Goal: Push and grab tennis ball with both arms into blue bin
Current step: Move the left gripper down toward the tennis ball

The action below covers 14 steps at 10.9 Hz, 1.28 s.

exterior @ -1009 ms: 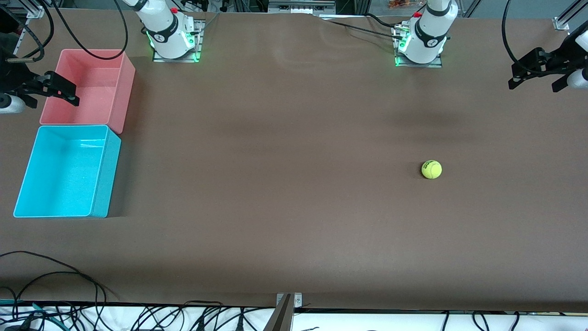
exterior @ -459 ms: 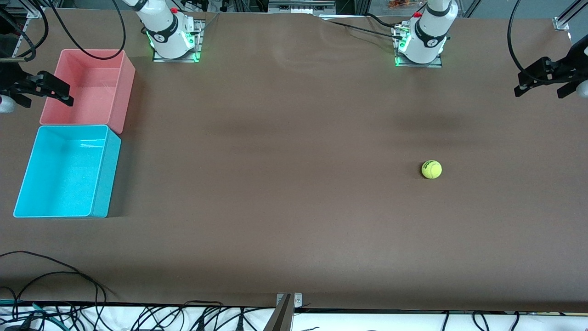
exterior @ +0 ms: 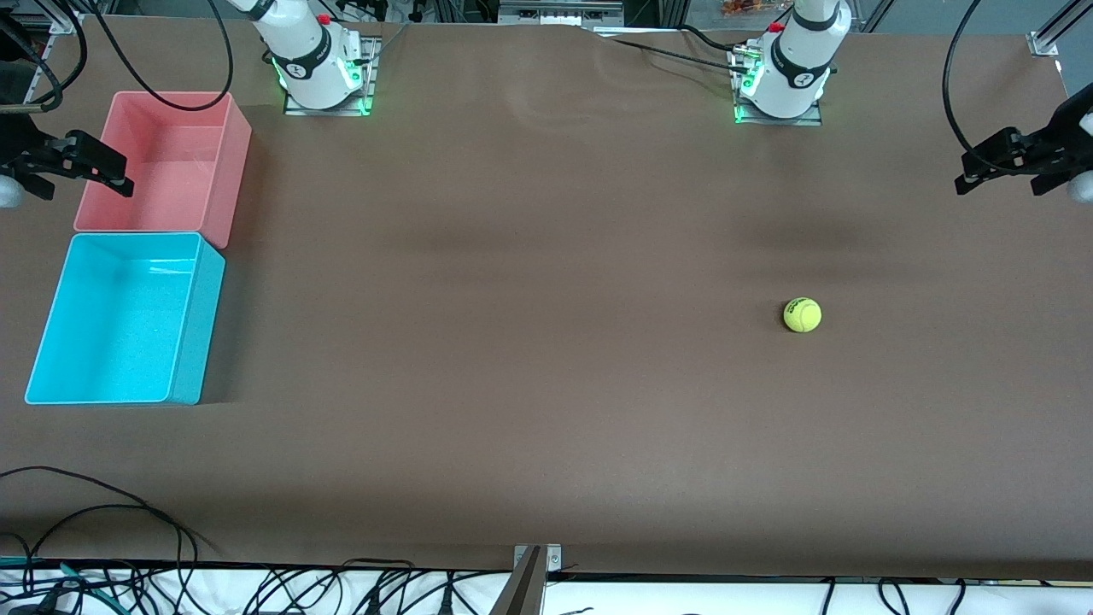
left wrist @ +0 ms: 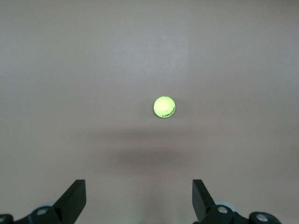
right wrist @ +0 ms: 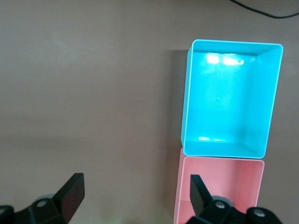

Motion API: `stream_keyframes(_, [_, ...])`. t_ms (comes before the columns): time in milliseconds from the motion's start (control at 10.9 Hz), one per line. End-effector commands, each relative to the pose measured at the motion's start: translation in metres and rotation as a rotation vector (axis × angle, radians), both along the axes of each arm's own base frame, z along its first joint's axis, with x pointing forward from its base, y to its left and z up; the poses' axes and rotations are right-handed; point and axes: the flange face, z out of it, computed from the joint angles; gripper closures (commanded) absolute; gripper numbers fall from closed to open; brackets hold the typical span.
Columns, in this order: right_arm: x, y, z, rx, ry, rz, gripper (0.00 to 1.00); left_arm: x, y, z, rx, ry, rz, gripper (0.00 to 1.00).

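Front view shows the tennis ball (exterior: 803, 314) lying on the tabletop (exterior: 529, 342) toward the left arm's end, nearest the spread, empty left pincer (left wrist: 138, 198) (right pincer (right wrist: 133, 193) likewise spread); the blue bin (exterior: 195, 325) is well apart.

Fuzzy felt tennis ball (exterior: 803, 314); smooth, glossy plastic blue bin (exterior: 195, 325) and pink tub (exterior: 232, 171); matt brown desk (exterior: 529, 342).

A pink bin (exterior: 166, 162) sits on the table (exterior: 529, 359).
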Motion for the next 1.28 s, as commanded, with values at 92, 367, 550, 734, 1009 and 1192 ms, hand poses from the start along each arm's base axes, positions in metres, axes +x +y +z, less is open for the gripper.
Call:
stream_keyframes(92, [0.001,-0.010,0.009,0.015,-0.007,-0.006,0.00,0.002,0.002,-0.032,0.028,-0.023,-0.018,0.00])
stream_keyframes(367, [0.002,-0.011,0.008,0.018,-0.007,-0.010,0.00,0.007,0.003,-0.072,0.031,-0.041,-0.014,0.00])
stream_keyframes(550, [0.002,-0.010,0.008,0.016,-0.007,-0.018,0.00,0.007,0.005,-0.107,0.031,-0.054,-0.017,0.00])
stream_keyframes(734, [0.002,-0.010,0.008,0.018,-0.007,-0.015,0.00,0.006,0.006,-0.132,0.032,-0.072,-0.009,0.00])
stream_keyframes(1009, [0.001,-0.011,0.008,0.018,-0.003,-0.012,0.00,0.005,0.011,-0.168,0.031,-0.078,0.002,0.00])
stream_keyframes(1192, [0.000,-0.011,0.009,0.018,-0.001,-0.009,0.00,0.003,0.016,-0.203,0.031,-0.096,0.010,0.00])
